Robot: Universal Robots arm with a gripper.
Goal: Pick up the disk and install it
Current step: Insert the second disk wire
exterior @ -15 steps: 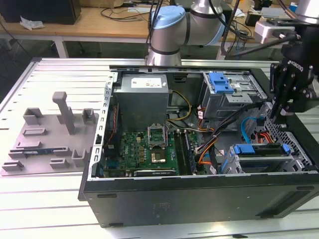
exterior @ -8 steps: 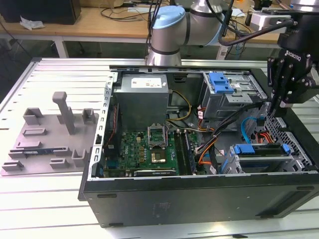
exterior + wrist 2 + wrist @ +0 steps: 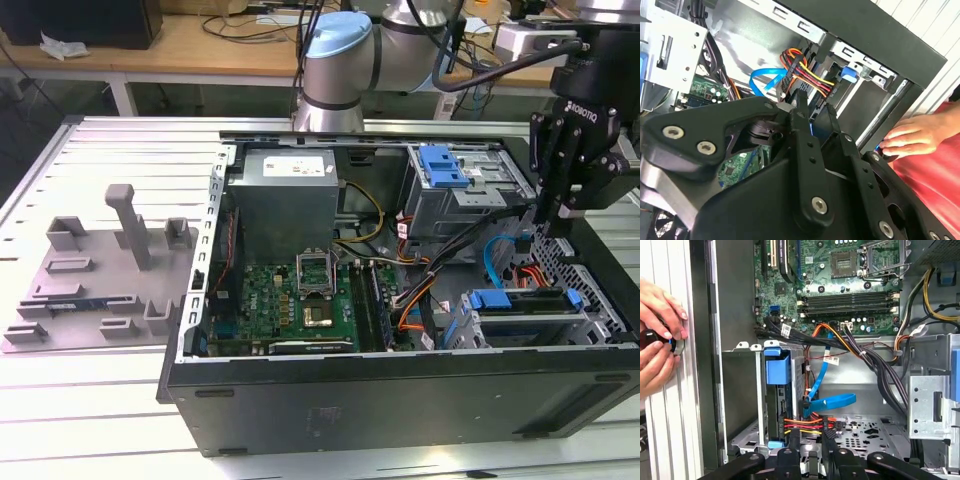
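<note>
Aluminium slats make up the tabletop (image 3: 120, 150), and on it lies an open black computer case (image 3: 400, 400), side panel off. Seen from the exterior view, the robot arm (image 3: 340, 60) reaches in from twelve o'clock. A grey moulded fixture (image 3: 100, 270) sits on the slats at nine o'clock from the case. Inside the case, the grey power supply box (image 3: 285, 200) is at eleven o'clock, with the green motherboard (image 3: 290, 290) just below it.

The disk (image 3: 525, 300), framed in its blue bracket, sits in the metal drive cage at about four o'clock in the case; the first wrist view shows it on edge in that cage (image 3: 777, 370). The tool (image 3: 558, 222) hangs above the case's two o'clock corner, close to the disk. Its fingers stand a narrow gap apart and hold nothing (image 3: 811, 437). A blue flat cable (image 3: 832, 401) curls just beyond them. A person's hands (image 3: 660, 335) hold a small dark object above the slats beside the case wall.
</note>
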